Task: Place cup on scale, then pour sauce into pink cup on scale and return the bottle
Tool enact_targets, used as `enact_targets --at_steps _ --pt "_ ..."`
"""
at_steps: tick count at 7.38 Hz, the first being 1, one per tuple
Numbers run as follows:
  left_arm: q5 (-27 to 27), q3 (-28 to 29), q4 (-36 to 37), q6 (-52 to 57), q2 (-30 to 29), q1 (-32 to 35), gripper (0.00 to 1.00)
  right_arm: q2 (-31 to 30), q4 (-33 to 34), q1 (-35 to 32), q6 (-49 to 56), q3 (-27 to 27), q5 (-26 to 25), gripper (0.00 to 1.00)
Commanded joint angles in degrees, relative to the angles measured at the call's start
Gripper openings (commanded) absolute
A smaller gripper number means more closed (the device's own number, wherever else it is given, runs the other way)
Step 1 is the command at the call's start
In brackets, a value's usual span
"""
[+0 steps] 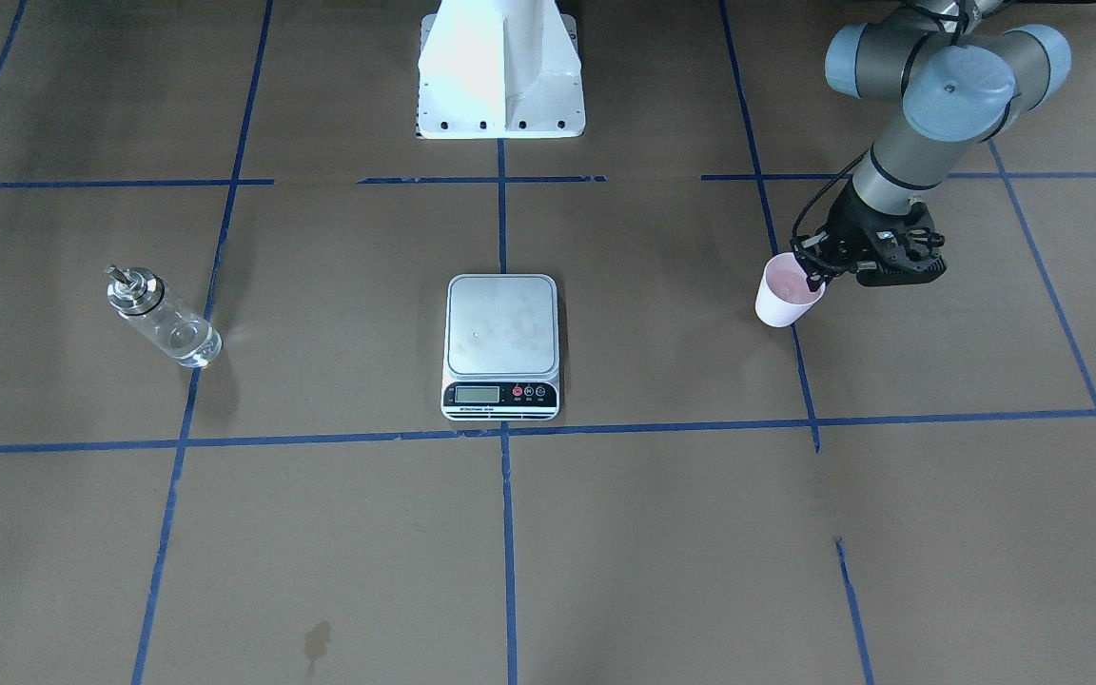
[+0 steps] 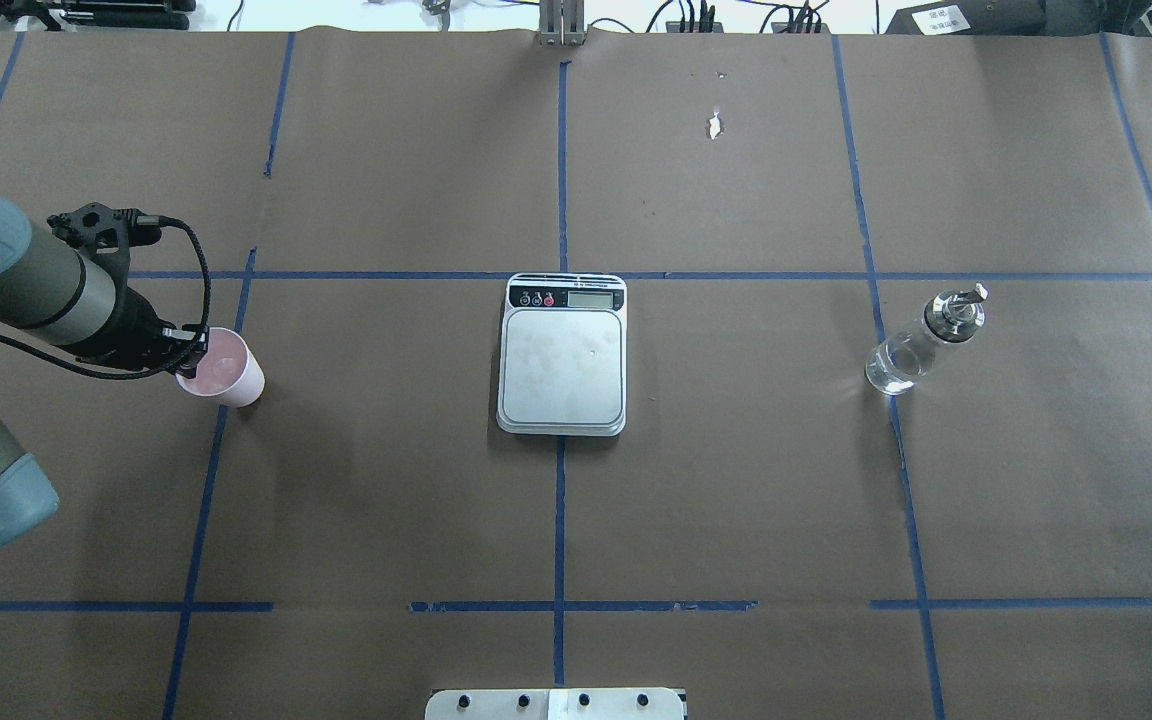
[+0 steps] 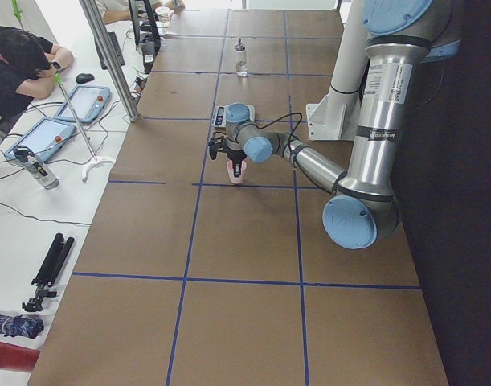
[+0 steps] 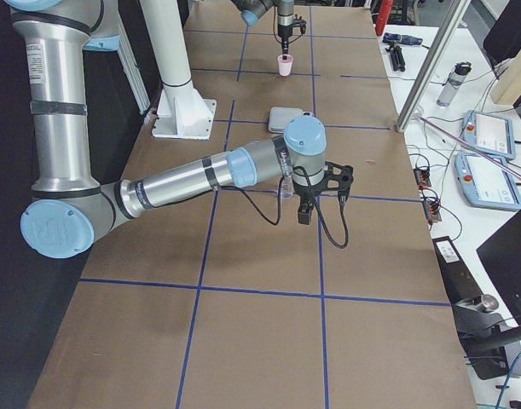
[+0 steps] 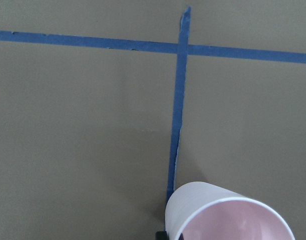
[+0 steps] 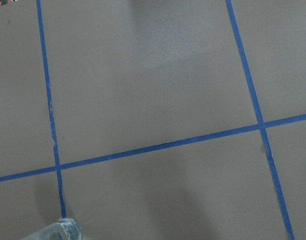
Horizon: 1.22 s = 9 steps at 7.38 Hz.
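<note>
Cup (image 1: 789, 300), its rim apparently pinched by left gripper (image 1: 812, 276), is well apart from the scale (image 1: 500, 323) (nothing placed yet); whether right gripper (image 4: 303, 213) is closed I cannot tell; placing, pouring and returning the bottle (image 1: 167, 323) remain.

The scale (image 2: 563, 365) sits at the middle of the tabletop (image 2: 386, 500), its display (image 2: 593, 298) toward the edge far from the robot, with the cup (image 2: 224, 368) well apart toward the left edge, seemingly resting on the tabletop, and the bottle (image 2: 916, 345) standing well apart toward the right edge.
</note>
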<state>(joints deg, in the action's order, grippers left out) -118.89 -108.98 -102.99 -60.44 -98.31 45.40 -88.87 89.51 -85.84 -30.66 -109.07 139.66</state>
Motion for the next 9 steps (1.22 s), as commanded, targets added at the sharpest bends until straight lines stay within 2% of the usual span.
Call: enact_targets --at_steps 1,3,4,5,7,9 --pt "-4.84 -1.32 2.77 -0.12 -2.31 2.05 0.0 0.63 0.22 1.89 -2.98 -0.18 -0.53 1.0" --pt "-4.86 -4.11 18.61 -0.38 -13.0 2.33 0.0 1.95 2.66 5.75 -5.53 -2.8 -1.4 1.0" --pt "-4.86 -5.0 23.49 -1.16 -16.79 2.24 0.0 1.78 4.51 7.86 -7.2 -5.6 -3.5 1.0" --pt "-4.95 -3.88 23.88 -5.17 -19.87 1.8 0.0 1.77 6.53 9.54 -7.31 -7.54 -4.39 1.0" --pt "-5.04 -0.03 23.89 -12.21 -26.9 0.14 0.0 1.69 6.99 13.58 -11.67 -9.49 -9.91 1.0" --pt "-5.13 4.54 23.8 -15.92 -32.53 -0.66 0.0 1.25 6.99 14.91 -12.05 -13.42 -10.11 1.0"
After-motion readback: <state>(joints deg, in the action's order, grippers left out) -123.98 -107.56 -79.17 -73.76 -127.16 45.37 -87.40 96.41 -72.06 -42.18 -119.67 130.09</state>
